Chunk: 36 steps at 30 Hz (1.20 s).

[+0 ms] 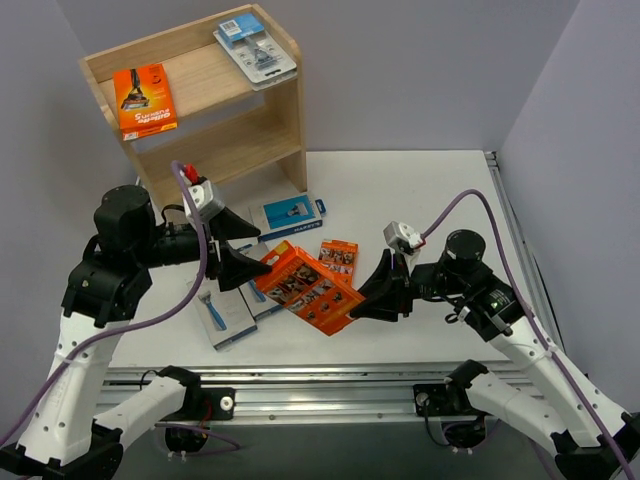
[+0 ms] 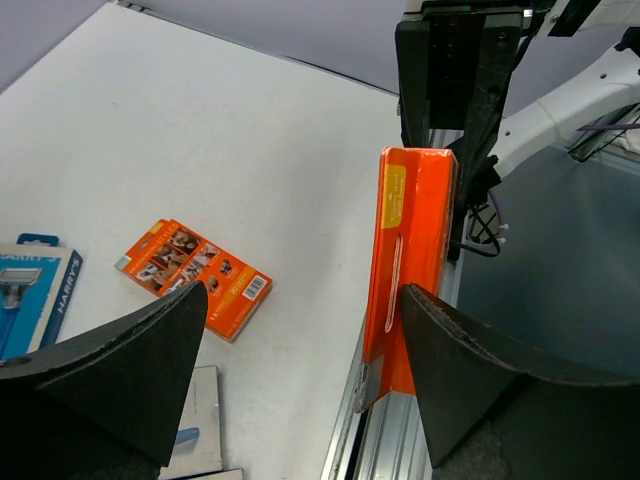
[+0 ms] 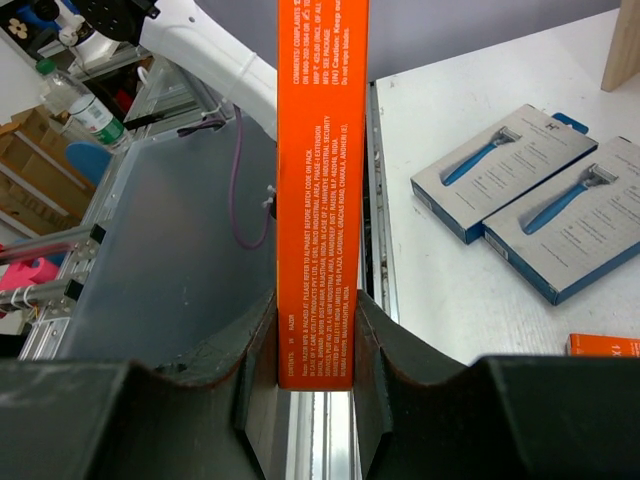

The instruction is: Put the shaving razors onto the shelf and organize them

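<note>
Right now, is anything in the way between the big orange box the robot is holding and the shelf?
Yes. The right tool grips the big orange box, and the open left tool stands at its shelf-side end, on the way to the shelf. A grey-and-blue box lies flat on the table under that path.

White arms (image 1: 70, 350), black fingers (image 2: 110, 370), purple cables (image 1: 470, 193)

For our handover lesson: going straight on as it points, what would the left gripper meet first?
Probably the orange pack, clamped edge-on in the right gripper; it stands just ahead of the left gripper.
</note>
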Available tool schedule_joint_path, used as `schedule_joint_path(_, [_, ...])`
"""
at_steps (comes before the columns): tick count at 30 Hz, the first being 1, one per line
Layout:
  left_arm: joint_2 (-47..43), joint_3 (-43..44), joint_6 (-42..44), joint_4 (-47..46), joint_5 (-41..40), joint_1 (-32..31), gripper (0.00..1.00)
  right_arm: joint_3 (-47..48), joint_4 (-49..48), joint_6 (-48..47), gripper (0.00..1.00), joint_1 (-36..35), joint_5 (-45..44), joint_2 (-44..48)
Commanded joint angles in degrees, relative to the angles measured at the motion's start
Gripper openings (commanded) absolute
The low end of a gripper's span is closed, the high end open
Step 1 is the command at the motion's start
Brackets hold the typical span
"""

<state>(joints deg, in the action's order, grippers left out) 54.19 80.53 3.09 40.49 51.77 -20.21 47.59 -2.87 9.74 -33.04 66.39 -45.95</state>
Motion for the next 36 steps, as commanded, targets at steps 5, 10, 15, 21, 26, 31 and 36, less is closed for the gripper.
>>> schedule_joint_path(5, [3.29,4.64,-1.68,-1.02,8.51,-0.27,0.80,-0.83,-5.82,0.46,0.00,-0.01,4.01,2.01])
schedule_joint_path(10, [2.58,3.49,-6.96,-5.42,13.53,-0.36,0.75,-1.10,-6.09,0.72,0.00,-0.10,3.84,2.10])
schedule_joint_path(15, [1.71,2.88,-7.40,-5.16,16.60,-0.45,0.80,-1.10,-5.91,0.63,0.00,-0.10,3.57,2.27])
schedule_joint_path(21, [1.88,1.03,-9.59,-7.09,18.19,-1.06,0.82,-1.01,-5.91,0.72,0.00,-0.01,3.66,1.92])
schedule_joint_path(26, [2.84,0.24,-9.51,-6.57,16.79,-2.11,0.82,-1.19,-6.09,0.81,0.00,-0.01,3.57,2.01])
schedule_joint_path(31, [4.43,0.94,-6.88,-2.27,14.33,-5.63,0.76,-1.28,-6.35,0.90,0.00,-0.10,3.39,1.66])
schedule_joint_path(36, [4.69,1.91,-3.89,0.82,10.73,-7.57,0.66,-1.27,-6.35,0.90,0.00,-0.01,2.87,0.96])
